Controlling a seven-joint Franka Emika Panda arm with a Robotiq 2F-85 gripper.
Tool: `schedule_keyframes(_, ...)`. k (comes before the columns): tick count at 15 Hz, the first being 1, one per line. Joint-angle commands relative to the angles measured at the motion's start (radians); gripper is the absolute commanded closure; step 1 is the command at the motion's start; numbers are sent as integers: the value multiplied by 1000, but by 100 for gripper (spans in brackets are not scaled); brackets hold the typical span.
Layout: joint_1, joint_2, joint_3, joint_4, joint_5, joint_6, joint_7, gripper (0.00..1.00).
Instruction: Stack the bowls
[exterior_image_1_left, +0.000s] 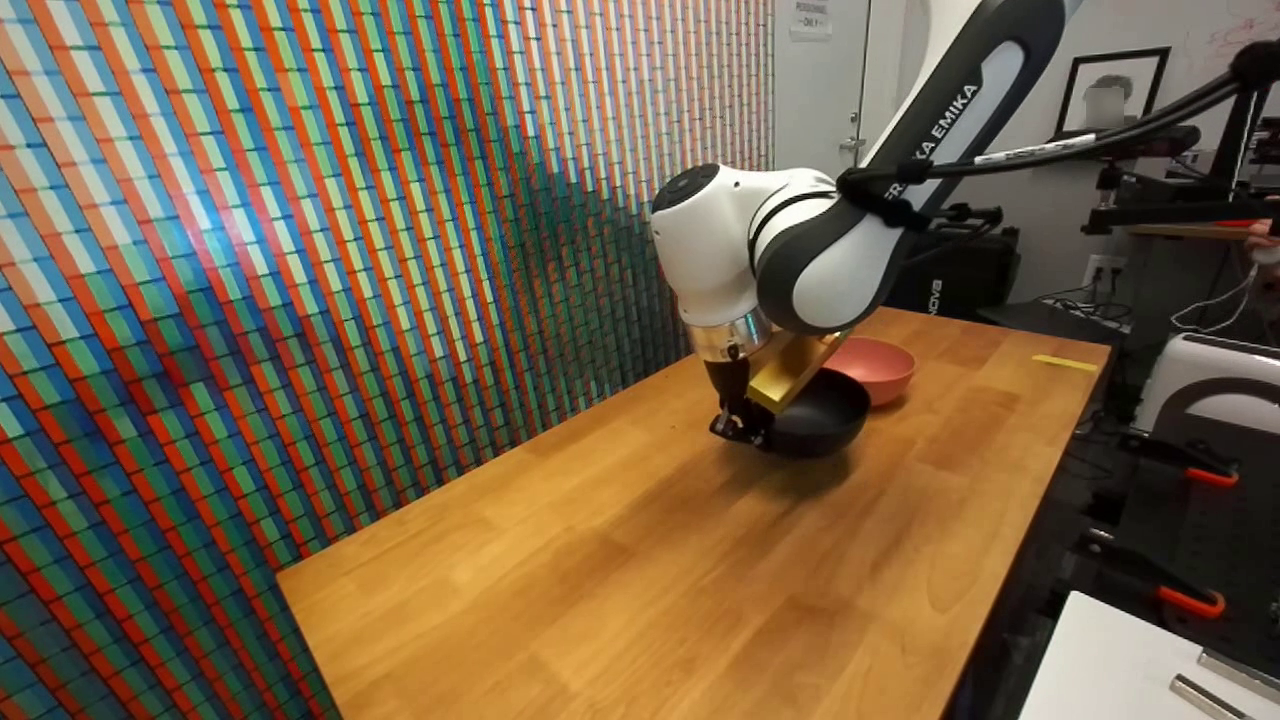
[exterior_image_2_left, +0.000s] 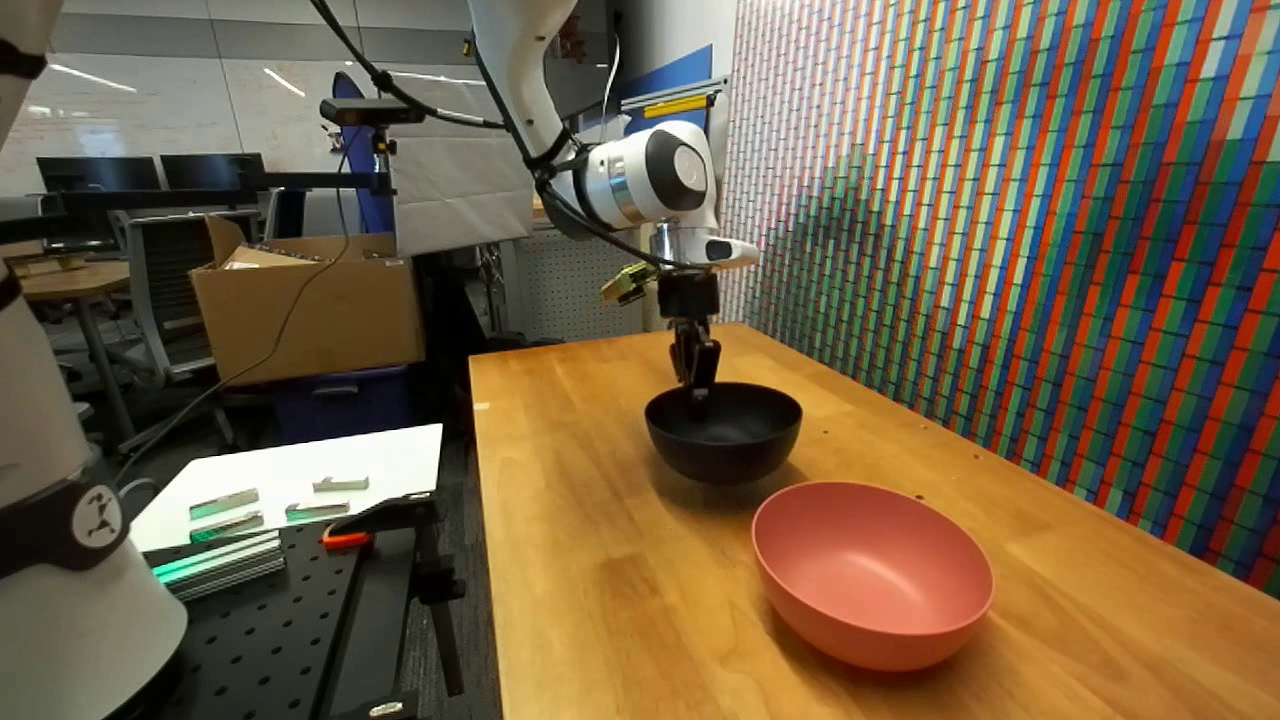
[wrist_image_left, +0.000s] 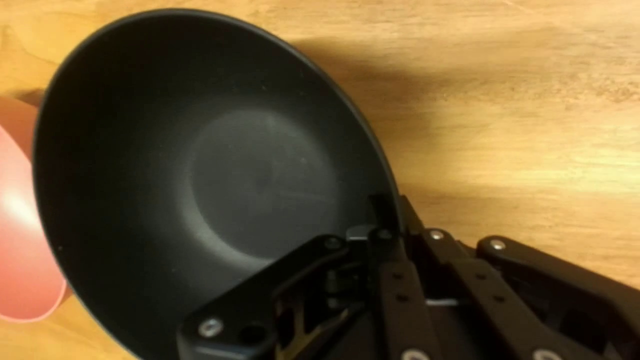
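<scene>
The black bowl (exterior_image_1_left: 822, 430) shows in both exterior views (exterior_image_2_left: 725, 455) and fills much of the wrist view (wrist_image_left: 260, 175). My gripper (wrist_image_left: 397, 212) is shut on its rim, one finger inside the bowl and one outside. The gripper also shows at the rim in both exterior views (exterior_image_1_left: 745, 432) (exterior_image_2_left: 698, 395). A shadow lies under the black bowl; I cannot tell for sure whether its base touches the table. The pink bowl (exterior_image_2_left: 870, 575) stands upright and empty beside it on the table, partly hidden behind the black bowl in an exterior view (exterior_image_1_left: 885, 375) and in the wrist view (wrist_image_left: 25, 240).
The wooden table (exterior_image_1_left: 640, 590) carries both bowls. A wall of coloured tiles (exterior_image_2_left: 1000, 250) runs along one long edge. A side stand with a white board (exterior_image_2_left: 300, 470) and metal bars is at the opposite edge. A yellow tape strip (exterior_image_1_left: 1065, 362) is on the table.
</scene>
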Motion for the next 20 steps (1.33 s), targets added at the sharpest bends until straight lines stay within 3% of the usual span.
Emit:
schedule_keyframes(1, -2, -82, -9, -26, -38, -19, 6, 97)
schedule_keyframes(7, -38, -161, -49, -61, -94, -26, 37, 97)
schedule_keyframes(20, -196, -208, -120, -173, -153, -21, 106, 97)
